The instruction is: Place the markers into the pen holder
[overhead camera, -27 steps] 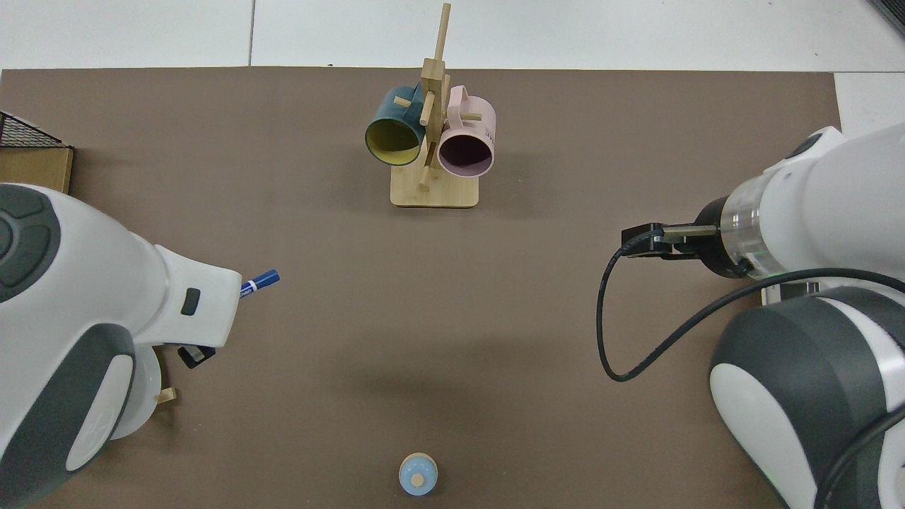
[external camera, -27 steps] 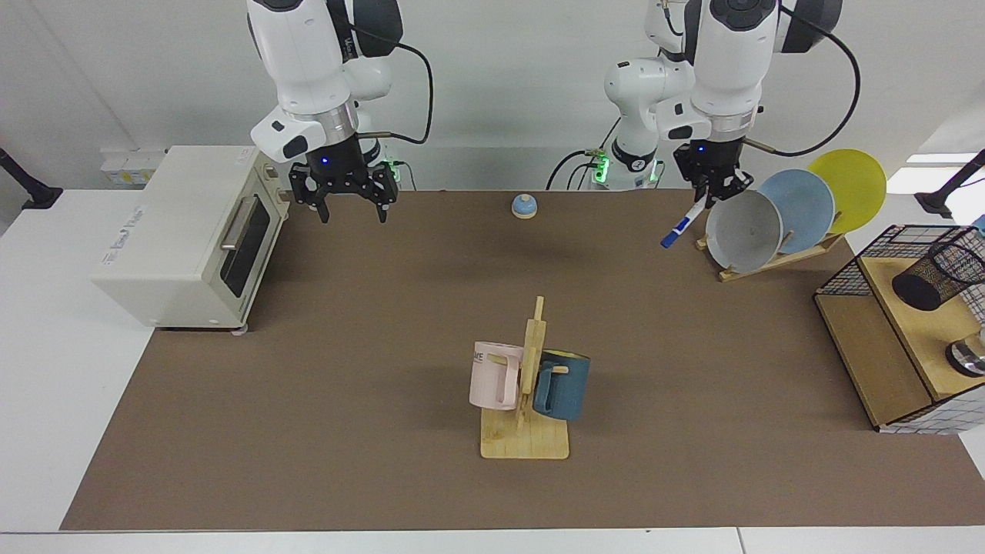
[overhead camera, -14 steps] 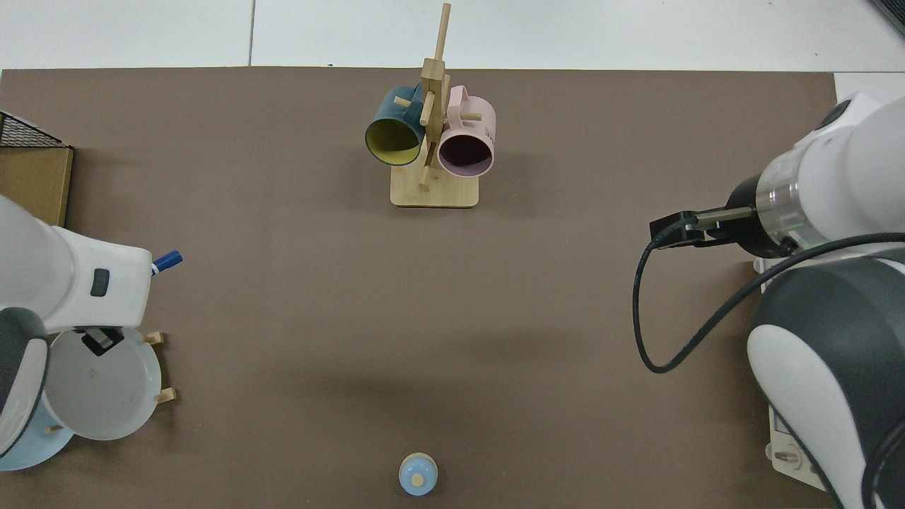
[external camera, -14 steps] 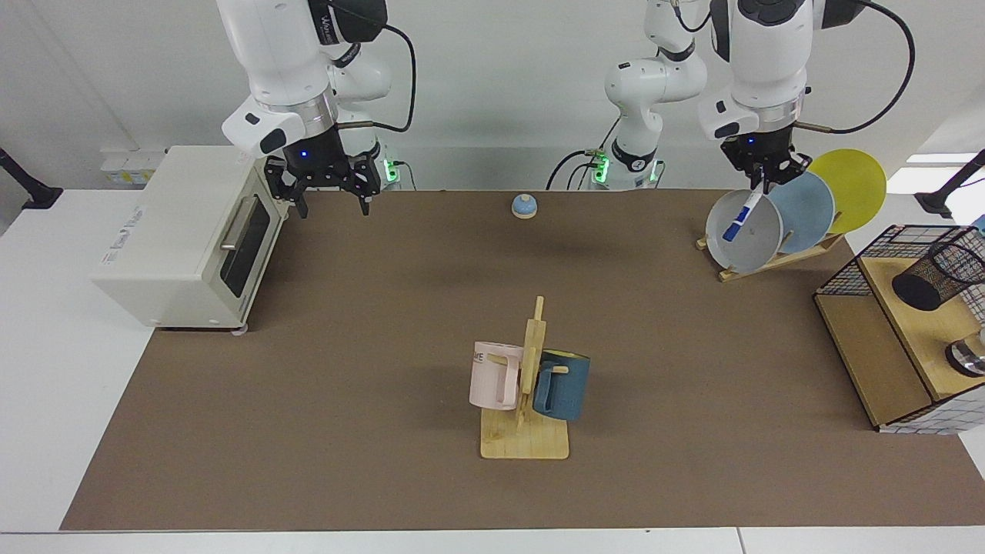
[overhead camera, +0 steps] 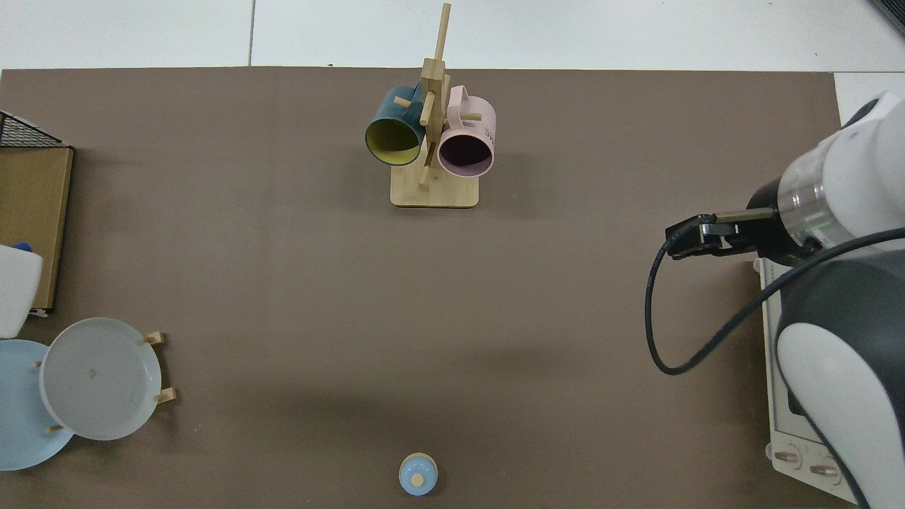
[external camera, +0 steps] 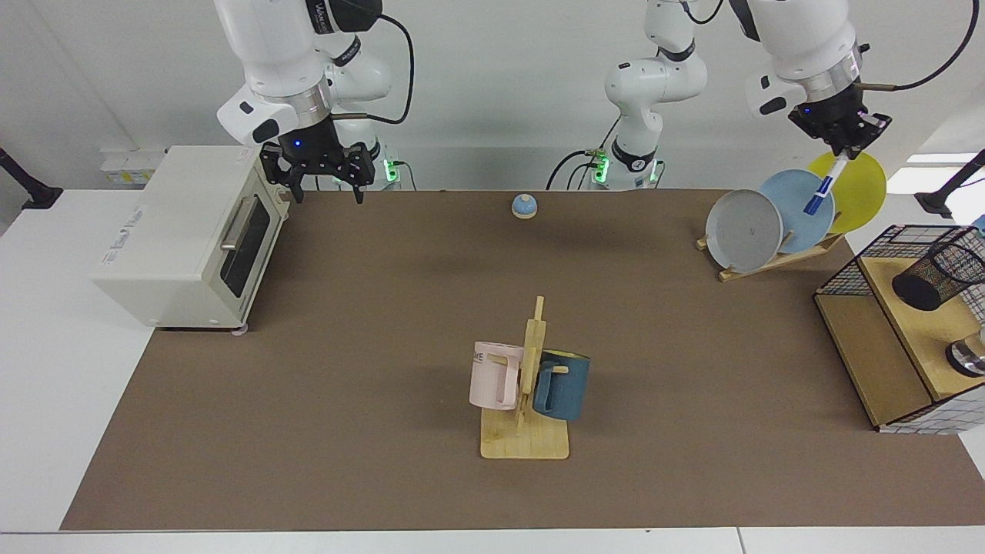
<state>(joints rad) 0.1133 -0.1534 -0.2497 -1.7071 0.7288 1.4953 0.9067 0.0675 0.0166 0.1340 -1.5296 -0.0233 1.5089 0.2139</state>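
While the left gripper (external camera: pixel 845 148) hangs high over the plate rack, the scene sorts as follows.

Left gripper: jaws clenched on the marker (external camera: pixel 822 187), raised above the yellow plate (external camera: pixel 862 188) at the far end of the desk (external camera: pixel 692 331).
Marker: slanting down from the jaws, blue cap lowest, in front of the blue plate (external camera: pixel 793 204) and the yellow one as seen from the facing view; clear of the desk.
Pen holder: the black mesh pen holder (external camera: pixel 940 273) lies tipped on a wooden shelf (external camera: pixel 908 323) inside a wire-grid basket (external camera: pixel 862 261), well apart from the marker.
Right gripper: the right gripper (external camera: pixel 320 182) waits over the far edge of the desk beside the toaster oven (external camera: pixel 185 235), jaws released and empty.
Facing view only: the grasp, the full marker, the pen holder, the yellow plate and a shiny metal round object (external camera: pixel 968 355) on the shelf.
Top view only: the open mouths of the teal mug (overhead camera: pixel 393 132) and the pink mug (overhead camera: pixel 466 145) on the mug tree (overhead camera: pixel 433 127); of the marker only a blue tip (overhead camera: pixel 22 247) peeks past the left arm's white casing.
Hidden in top view: the left gripper's jaws lie outside the frame.
Around: a grey plate (external camera: pixel 743 229) fronts the rack; a small blue bell (external camera: pixel 524 205) stands near the far edge.
In the way: the basket's wire side stands between the raised marker and the pen holder.
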